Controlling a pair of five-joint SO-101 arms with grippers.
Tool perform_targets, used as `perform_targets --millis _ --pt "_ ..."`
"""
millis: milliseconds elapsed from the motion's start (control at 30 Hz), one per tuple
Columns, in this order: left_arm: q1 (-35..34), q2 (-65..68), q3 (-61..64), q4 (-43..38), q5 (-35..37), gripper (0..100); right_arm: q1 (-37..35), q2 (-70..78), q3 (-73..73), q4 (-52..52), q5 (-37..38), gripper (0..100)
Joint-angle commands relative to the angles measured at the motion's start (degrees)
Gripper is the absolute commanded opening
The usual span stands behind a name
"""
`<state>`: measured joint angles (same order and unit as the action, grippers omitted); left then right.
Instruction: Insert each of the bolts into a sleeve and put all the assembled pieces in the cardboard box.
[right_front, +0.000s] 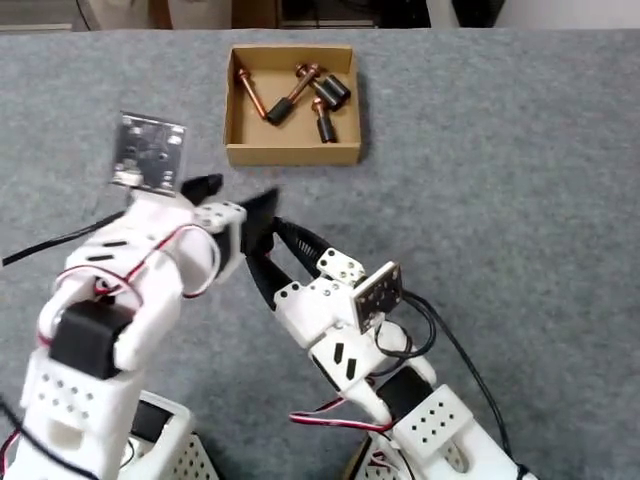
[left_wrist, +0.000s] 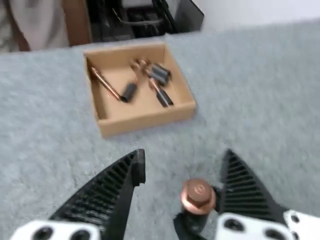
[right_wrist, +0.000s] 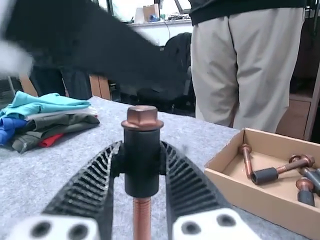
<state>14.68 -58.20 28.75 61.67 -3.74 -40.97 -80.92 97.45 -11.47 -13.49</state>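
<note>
Right tool (right_wrist: 142, 150) around sleeved bolt (right_wrist: 142, 172)

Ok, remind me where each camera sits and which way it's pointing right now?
High view: fixed above the table, looking down; left arm, right arm and the cardboard box beyond them show.
Left wrist view: on the left arm's wrist, looking down past its open left hand toward the box.
Right wrist view: on the right arm's wrist, looking low across the table; right hand shut on the sleeve, bolt through it.
Shared: all three show the box; both wrist views show that bolt's head.
</note>
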Motion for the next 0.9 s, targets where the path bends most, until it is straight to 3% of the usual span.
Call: perform_targets --millis 0,67,133,267,367,567,733,867 --pt "-2.99 -2.86 -4.75 0.09 0.53 9 4.62 -0.22 -0.31 -1.67 0.09 0.2" --pt "-4.57 -5.67 -4.57 0.09 0.53 1 8.13 -0.22 -1.98 -1.58 0.0 0.2" --pt "-6.86 -8.84 -2.73 0.18 0.88 4 10.77 -0.13 -5.23 0.88 0.0 0.2" --pt "-10.37 -15.43 5.45 0.0 0.53 2 11.56 -0.04 -11.65 9.23 0.35 0.2" --pt "-12.57 -19.74 12.04 0.0 0.53 2 11.74 2.07 -12.35 9.32 1.76 0.2" --pt "-17.85 -26.77 17.49 0.35 0.88 2 13.93 14.29 -15.16 -1.05 5.54 0.2" --pt "-19.08 -28.26 19.6 0.26 0.88 2 18.68 34.24 -26.59 -2.81 5.27 0.2" --pt "-19.25 -28.26 19.6 0.44 0.79 2 20.53 49.89 -31.43 -15.65 5.63 0.2"
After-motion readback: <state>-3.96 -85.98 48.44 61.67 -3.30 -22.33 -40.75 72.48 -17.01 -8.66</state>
